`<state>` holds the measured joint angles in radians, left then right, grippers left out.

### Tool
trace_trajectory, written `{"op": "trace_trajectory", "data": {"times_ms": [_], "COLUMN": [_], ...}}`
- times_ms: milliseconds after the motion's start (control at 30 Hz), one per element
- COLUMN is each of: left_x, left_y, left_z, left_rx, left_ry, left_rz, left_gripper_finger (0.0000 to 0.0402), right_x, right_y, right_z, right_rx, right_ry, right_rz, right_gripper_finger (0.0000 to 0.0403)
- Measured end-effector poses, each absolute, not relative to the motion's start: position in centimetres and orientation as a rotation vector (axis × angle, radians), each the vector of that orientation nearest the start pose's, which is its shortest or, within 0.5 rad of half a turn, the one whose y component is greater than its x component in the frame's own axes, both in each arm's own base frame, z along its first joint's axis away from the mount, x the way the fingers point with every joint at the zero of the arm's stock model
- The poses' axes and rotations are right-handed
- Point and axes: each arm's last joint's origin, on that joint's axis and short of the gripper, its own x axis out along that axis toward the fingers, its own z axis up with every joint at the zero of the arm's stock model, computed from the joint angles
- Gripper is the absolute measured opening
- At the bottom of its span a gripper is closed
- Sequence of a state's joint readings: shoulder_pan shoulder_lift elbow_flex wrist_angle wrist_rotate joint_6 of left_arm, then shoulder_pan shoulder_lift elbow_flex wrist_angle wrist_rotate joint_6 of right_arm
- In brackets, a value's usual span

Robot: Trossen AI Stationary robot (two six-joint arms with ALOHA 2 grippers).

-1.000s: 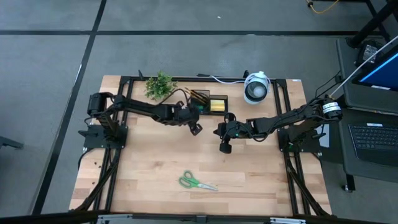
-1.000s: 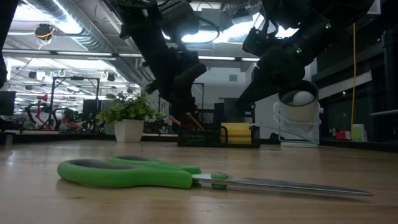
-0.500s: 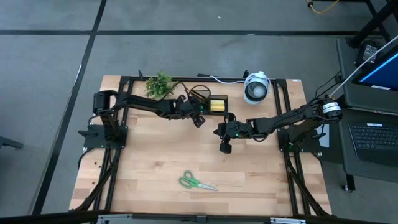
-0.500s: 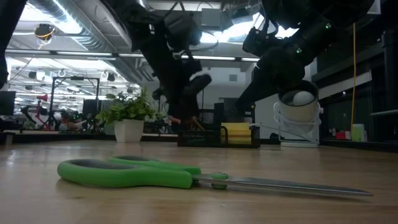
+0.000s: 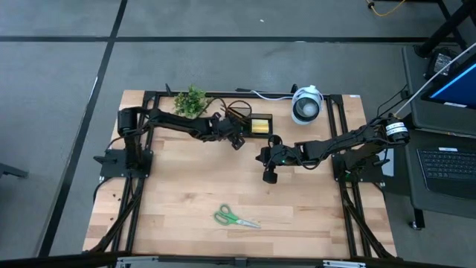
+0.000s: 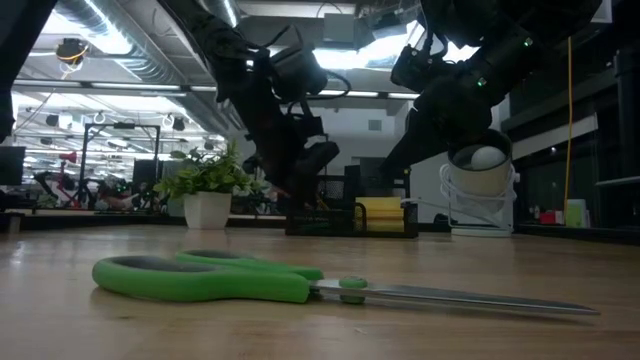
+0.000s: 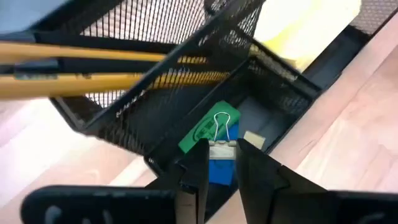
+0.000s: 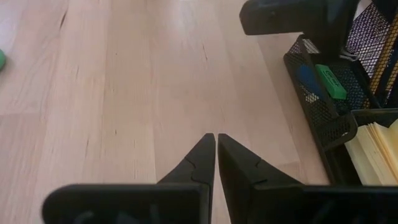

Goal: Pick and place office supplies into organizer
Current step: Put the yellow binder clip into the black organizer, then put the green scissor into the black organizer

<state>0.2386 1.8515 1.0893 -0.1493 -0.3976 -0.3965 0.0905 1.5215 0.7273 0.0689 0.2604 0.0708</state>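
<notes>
Pinching with the left tool (image 7: pixel 222 147): a small whitish binder clip (image 7: pixel 221 171) between its fingers, so far as the wrist view shows, low over the front bin of the organizer (image 7: pixel 186 74). Right tool (image 8: pixel 216 138) pressed together on nothing, hovering above bare tabletop (image 5: pixel 186 193) just in front of the organizer.

Largest to smallest, then. Organizer at the far edge of the tabletop, between a potted plant (image 5: pixel 191 100) and a round white device (image 5: pixel 306 105). Green-handled scissors (image 5: pixel 234 218) flat near the front edge, well apart from both tools and not yet collected. Yellow sticky-note pad (image 5: pixel 259 126) already in its section. Two wooden pencils (image 7: pixel 93 81) leaning in the tall mesh section. Green piece (image 7: pixel 202 134) lying on the low bin's floor, just beside a blue one.

Judged step: depositing the clip. Calls next for spreading the left tool's fingers, lifting clear of the mesh wall without snagging it, then reaching for the scissors.
</notes>
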Motion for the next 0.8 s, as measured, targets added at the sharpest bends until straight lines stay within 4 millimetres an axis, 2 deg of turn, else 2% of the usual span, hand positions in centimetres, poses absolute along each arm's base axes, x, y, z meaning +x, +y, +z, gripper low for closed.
{"op": "trace_trajectory", "data": {"times_ms": [200,633,800], "left_x": [35.6,35.7,35.5], "left_y": [9.8,9.7,9.3], "left_z": [15.7,15.6,16.9], "left_rx": [-0.282,-0.285,-0.274], "left_ry": [0.796,0.803,0.804], "left_rz": [0.759,0.740,0.633], "left_gripper_finger": [0.0069,0.0106,0.0108], "right_x": [29.3,29.3,29.3], "right_y": [1.9,1.9,1.9], "right_z": [17.1,17.1,17.1], "right_rx": [-0.060,-0.057,-0.055], "right_ry": [0.709,0.709,0.708], "right_rz": [-0.188,-0.188,-0.189], "right_gripper_finger": [0.0026,0.0026,0.0026]}}
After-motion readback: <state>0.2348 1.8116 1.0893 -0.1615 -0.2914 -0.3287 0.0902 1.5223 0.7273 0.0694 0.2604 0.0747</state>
